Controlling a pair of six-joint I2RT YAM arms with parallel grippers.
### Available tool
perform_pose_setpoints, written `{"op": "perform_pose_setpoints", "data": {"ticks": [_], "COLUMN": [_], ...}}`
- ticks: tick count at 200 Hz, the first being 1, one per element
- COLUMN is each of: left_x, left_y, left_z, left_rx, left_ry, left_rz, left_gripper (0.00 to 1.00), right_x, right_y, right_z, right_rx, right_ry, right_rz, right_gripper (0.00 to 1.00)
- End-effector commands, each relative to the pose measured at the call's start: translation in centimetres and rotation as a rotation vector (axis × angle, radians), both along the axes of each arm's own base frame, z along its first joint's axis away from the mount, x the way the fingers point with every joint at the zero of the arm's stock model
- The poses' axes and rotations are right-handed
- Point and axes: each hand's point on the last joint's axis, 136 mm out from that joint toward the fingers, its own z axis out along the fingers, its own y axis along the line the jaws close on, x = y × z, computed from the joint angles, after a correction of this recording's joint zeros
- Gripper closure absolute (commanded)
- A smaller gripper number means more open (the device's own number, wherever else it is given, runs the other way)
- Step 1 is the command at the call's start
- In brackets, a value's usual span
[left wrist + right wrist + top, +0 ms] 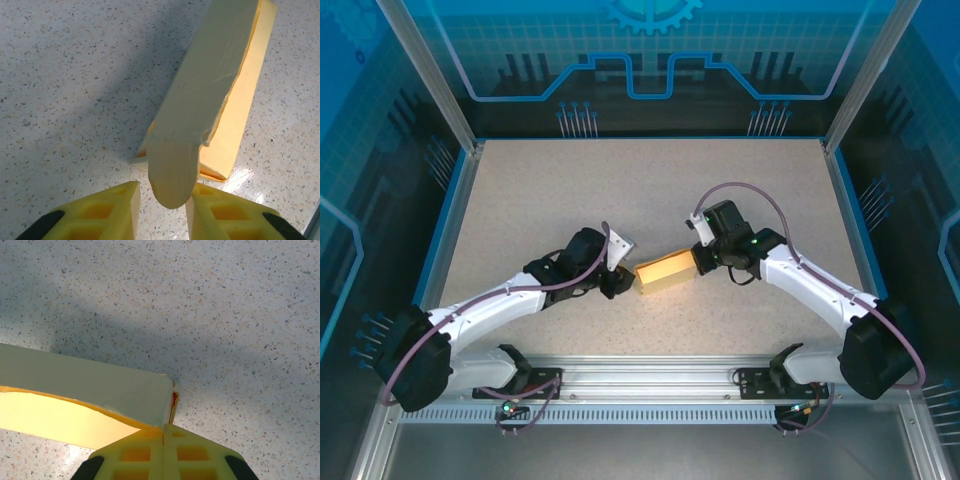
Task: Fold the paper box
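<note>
Mostly formed, the pale paper box (663, 272) shows a rounded tab (172, 175).

top ext: fixed, high behind arm bases, looks down fwd, whole table (620, 190), far
L wrist: on left arm, v close, looks down past left gripper (163, 192) at paper box (210, 90) end
R wrist: on right arm, v close, past right gripper (163, 430), opp end
shared: all 3 see box + speckled tabletop round it
</note>
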Motion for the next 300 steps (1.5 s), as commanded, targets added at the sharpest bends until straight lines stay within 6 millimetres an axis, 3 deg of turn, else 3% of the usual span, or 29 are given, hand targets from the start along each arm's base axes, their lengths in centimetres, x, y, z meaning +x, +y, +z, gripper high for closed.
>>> {"op": "perform_pose_setpoints", "data": {"ticks": [1, 34, 156, 190, 224, 249, 293, 300], "left_x": [0.5, 0.5, 0.7, 0.7, 0.6, 0.4, 0.1, 0.1], "left_y": [-0.3, -0.5, -0.8, -0.9, -1.0, -1.1, -2.0, -2.2], "left_z": [1.5, 2.0, 1.3, 1.5, 2.0, 2.1, 2.8, 2.9], "left_rx": [-0.005, -0.018, 0.0, -0.009, -0.069, -0.119, -0.236, -0.252], "left_ry": [-0.02, -0.001, 0.046, 0.053, 0.097, 0.164, 0.284, 0.299], "left_rz": [0.009, 0.025, 0.047, 0.058, 0.114, 0.182, 0.266, 0.272], "left_gripper": [0.74, 0.8, 0.8, 0.87, 0.91, 1.0, 1.0, 1.0], "right_x": [-0.7, -0.9, -1.2, -1.2, -1.4, -1.5, -1.4, -1.9], "right_y": [0.2, 0.1, 0.1, 0.2, 0.3, 0.1, 0.4, 0.0], "right_z": [-0.8, -1.1, -1.4, -1.6, -1.8, -1.9, -1.9, -2.9], "right_rx": [-0.014, -0.013, -0.004, 0.002, 0.003, 0.002, 0.011, -0.003], "right_ry": [0.037, 0.043, 0.051, 0.055, 0.059, 0.061, 0.058, 0.08], "right_rz": [0.012, 0.006, 0.009, 0.008, 0.007, 0.004, 0.006, 0.005], "right_gripper": [0.98, 0.99, 0.99, 0.99, 0.99, 0.99, 0.99, 0.99]}}
